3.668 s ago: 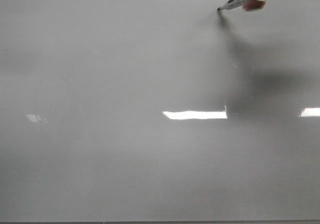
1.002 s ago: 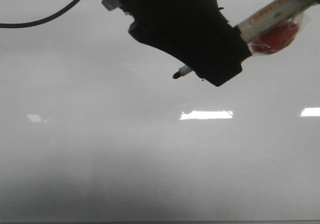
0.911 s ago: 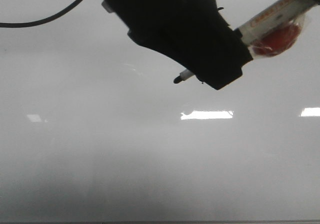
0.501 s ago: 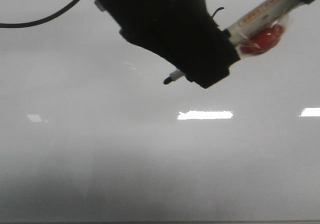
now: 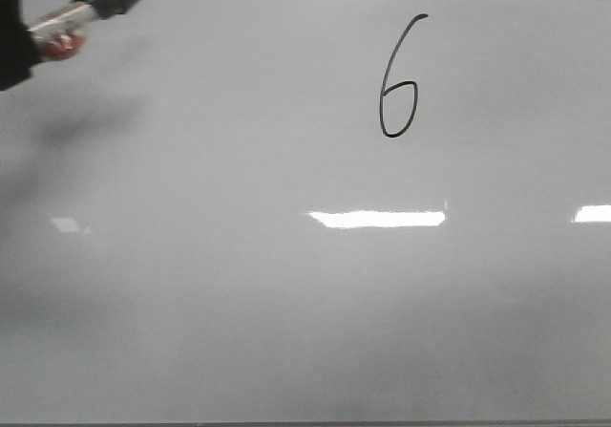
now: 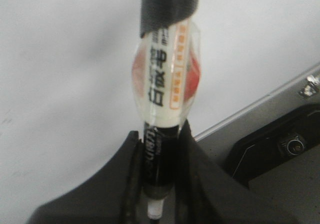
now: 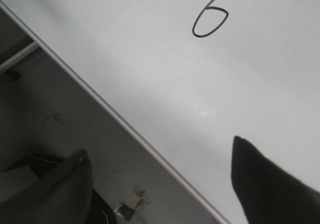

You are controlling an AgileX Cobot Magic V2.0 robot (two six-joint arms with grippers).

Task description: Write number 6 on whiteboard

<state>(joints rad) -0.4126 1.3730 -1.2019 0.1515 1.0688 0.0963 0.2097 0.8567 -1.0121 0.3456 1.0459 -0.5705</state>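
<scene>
— So, starting at the far left of the front view, what's there?

— The left gripper [image 5: 11,40] comes in as a dark shape at the upper left edge, holding a marker [image 5: 84,11]. The marker has a pale printed barrel with a red patch and a black end pointing up and to the right. It casts a soft shadow on the whiteboard [image 5: 239,293] just below it.

— Is the grip firm?

— In the left wrist view the two black fingers [image 6: 131,164] of the left gripper [image 6: 157,184] are pressed against either side of the marker [image 6: 164,98], clamped on its dark lower barrel. The label with black characters and an orange strip shows above them, and black tape wraps the far end.

— Moving right, where is the digit?

— The number 6 [image 5: 398,78] sits in the upper right-of-centre part of the board, well apart from the marker. It is a thin black line: a tall curved stem and a narrow oval loop at the bottom. A bright rectangular reflection lies below it, another along the top edge.

— And the right arm?

— Only its wrist view shows it. The right gripper [image 7: 160,184] has its two dark fingertips [image 7: 260,184] spread wide with nothing between them. Beyond, the whiteboard [image 7: 150,73] runs to its edge, and the loop of the number 6 [image 7: 210,22] shows with the stem cut off by the frame.
</scene>
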